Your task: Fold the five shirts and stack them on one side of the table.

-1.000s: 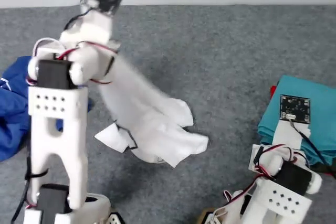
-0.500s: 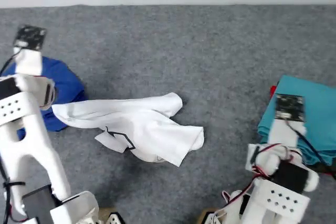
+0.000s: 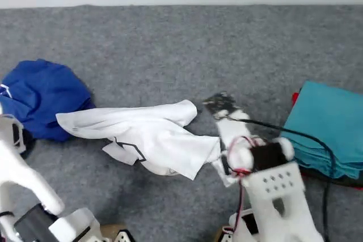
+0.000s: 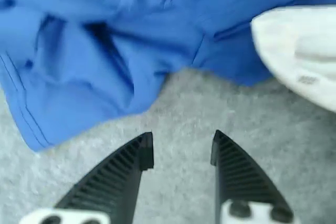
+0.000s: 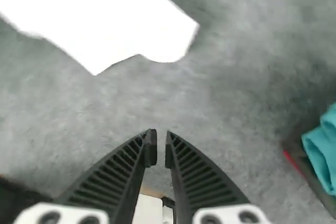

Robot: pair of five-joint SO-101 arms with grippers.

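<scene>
High view: the white shirt (image 3: 150, 137) lies crumpled mid-table (image 3: 170, 43), the blue shirt (image 3: 42, 97) is bunched at the left edge, and the folded teal shirts (image 3: 329, 128) are stacked at the right edge. Left wrist view: the left gripper (image 4: 181, 148) hangs released and empty, just beside the blue shirt. Right wrist view: the right gripper (image 5: 157, 148), jaws nearly closed on nothing, hangs near a white shirt corner.

One crumpled white cotton shirt (image 3: 153, 137), one bunched blue fabric shirt (image 3: 42, 97) and one folded teal cloth pile (image 3: 326, 128), its layers uncountable, lay on one grey felt-covered table (image 3: 170, 43). One red sliver (image 3: 295, 98) edged the pile. Two white plastic robot arms (image 3: 20, 171) (image 3: 278, 188) stood by.
</scene>
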